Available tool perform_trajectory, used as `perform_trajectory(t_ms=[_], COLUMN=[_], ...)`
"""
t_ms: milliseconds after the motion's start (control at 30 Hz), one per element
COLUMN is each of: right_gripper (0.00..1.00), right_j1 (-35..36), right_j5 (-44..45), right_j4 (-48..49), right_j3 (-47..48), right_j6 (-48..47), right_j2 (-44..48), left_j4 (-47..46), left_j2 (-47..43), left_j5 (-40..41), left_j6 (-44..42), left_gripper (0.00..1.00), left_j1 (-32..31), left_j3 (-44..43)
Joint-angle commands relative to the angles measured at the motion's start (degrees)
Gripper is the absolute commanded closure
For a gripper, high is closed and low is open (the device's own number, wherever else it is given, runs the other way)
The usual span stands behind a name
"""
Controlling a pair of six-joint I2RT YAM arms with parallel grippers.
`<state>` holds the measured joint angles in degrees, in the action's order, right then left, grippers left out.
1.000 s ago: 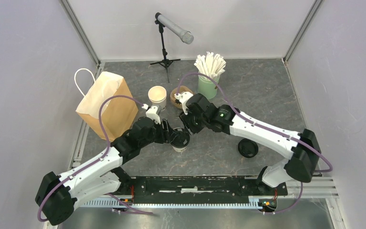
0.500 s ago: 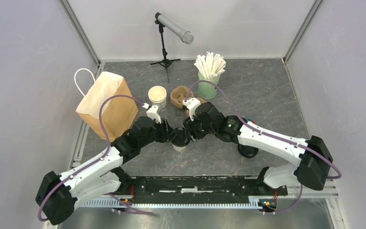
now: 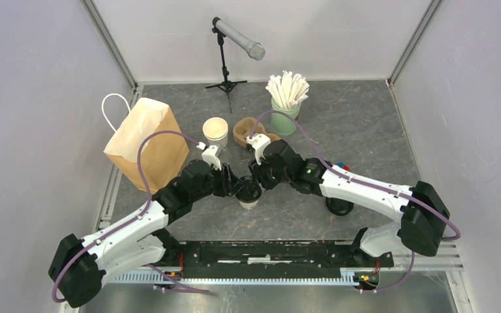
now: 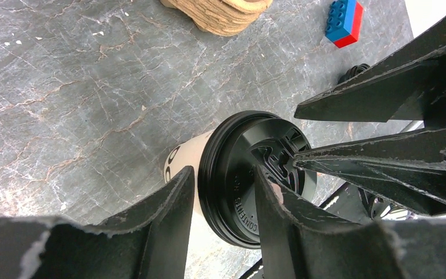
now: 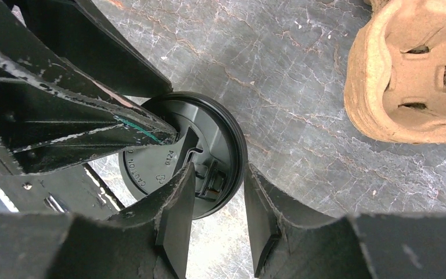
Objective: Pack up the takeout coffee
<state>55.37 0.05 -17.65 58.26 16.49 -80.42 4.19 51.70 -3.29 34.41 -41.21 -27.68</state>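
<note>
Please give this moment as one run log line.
takeout coffee: upright on table | left hand: straddles lid rim | right hand: straddles lid rim

You've got one cam high above the whole tabletop, both wrist cams tight on the takeout coffee from opposite sides.

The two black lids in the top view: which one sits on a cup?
The lid in the middle, capping the white printed cup. The other lid lies bare on the table, partly under the right arm.

Paper bag, cup stack, cardboard carrier, straw holder, mic stand, loose lid and toy brick are sitting on the surface.
</note>
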Motion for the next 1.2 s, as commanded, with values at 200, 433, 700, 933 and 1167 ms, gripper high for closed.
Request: perform_trajectory(t_ms=[200, 433, 700, 933, 1167], right_gripper=[0.63, 0.66, 0.71, 0.69, 0.67], right_j1=[-0.3, -0.3, -0.3, -0.2, -0.3], right_j5=[2.3, 3.1, 2.6, 3.0, 3.8], right_j4=[0.7, 0.4, 0.9, 1.6, 2.3], right_j3=[1.6, 2.8, 3.9, 2.7, 0.0], right_j6=[-0.8, -1.8, -2.3, -2.5, -2.6], right_j2=[-1.4, -2.0, -2.4, -2.9, -2.2], left_j4=[3.8, 6.2, 5.7, 3.3, 1.1], left_j2=[-0.2, 0.2, 0.6, 2.0, 4.2], left_j5=[4.2, 5.9, 5.3, 3.6, 1.9], left_j6=[1.1, 0.8, 0.5, 1.2, 1.8], left_gripper=[0.42, 0.42, 0.52, 0.53, 0.48], left_j1=[0.2, 0.2, 0.2, 0.2, 0.2], left_j3=[-2.7, -3.6, -3.5, -1.3, 1.2])
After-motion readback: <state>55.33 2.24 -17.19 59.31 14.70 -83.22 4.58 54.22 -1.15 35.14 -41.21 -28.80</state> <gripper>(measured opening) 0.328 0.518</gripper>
